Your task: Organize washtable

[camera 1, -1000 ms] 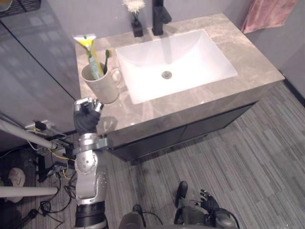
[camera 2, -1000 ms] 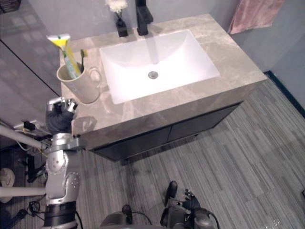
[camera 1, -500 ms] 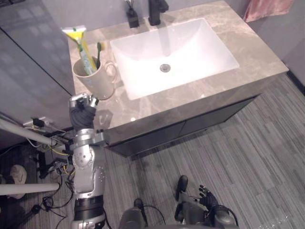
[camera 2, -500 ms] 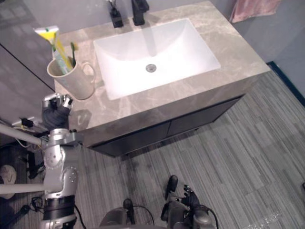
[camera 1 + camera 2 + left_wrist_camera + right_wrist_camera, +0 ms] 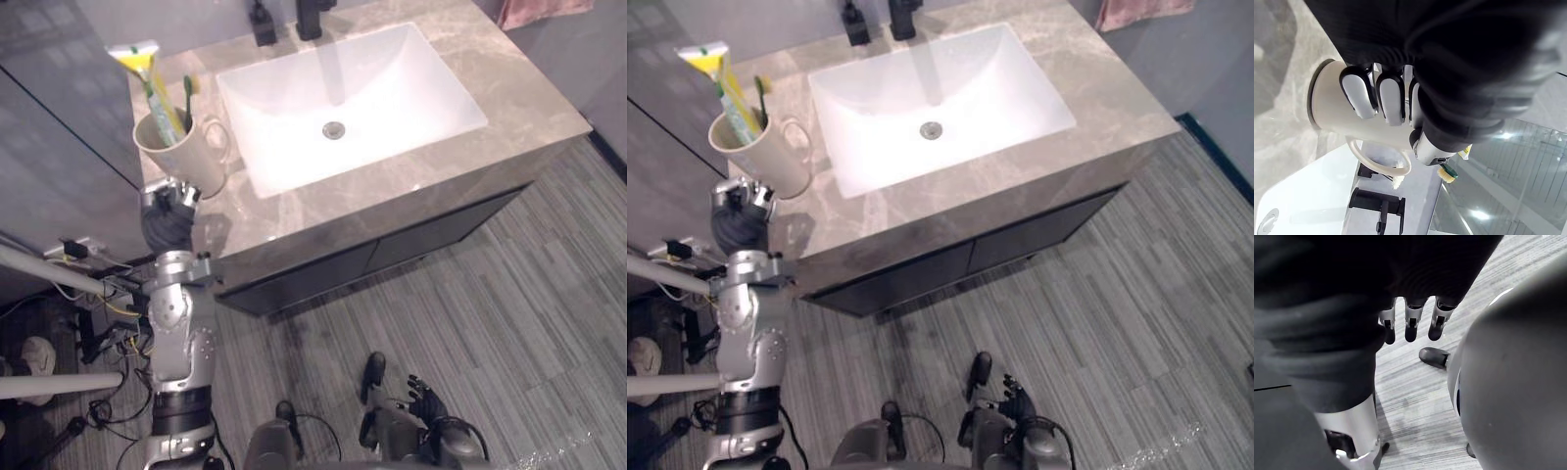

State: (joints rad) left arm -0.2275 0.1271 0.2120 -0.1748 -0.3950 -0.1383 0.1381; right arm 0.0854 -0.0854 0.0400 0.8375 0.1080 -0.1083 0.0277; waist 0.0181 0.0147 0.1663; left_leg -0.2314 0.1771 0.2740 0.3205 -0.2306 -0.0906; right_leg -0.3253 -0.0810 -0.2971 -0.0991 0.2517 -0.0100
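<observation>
A cream mug (image 5: 181, 157) stands at the left end of the grey marble washtable (image 5: 509, 83), holding a yellow toothpaste tube (image 5: 147, 78) and a green toothbrush (image 5: 187, 93). My left hand (image 5: 167, 223) is raised at the counter's front left edge, just below the mug's base. In the left wrist view its fingers (image 5: 1391, 100) are curled with nothing in them, and the mug (image 5: 1337, 120) sits close behind. Whether they touch it I cannot tell. My right hand (image 5: 431, 431) hangs low over the floor, fingers (image 5: 1411, 323) relaxed and empty.
A white basin (image 5: 343, 88) fills the middle of the counter, with a black faucet (image 5: 309, 15) and a small black vase (image 5: 261, 24) behind it. A pink towel (image 5: 534, 10) hangs at the far right. Dark cabinet doors (image 5: 392, 250) run below; a glossy wall panel (image 5: 59, 147) borders the left.
The whole picture has shifted as the camera moved. My left hand now sits a little nearer the mug's base. The right hand hangs as before.
</observation>
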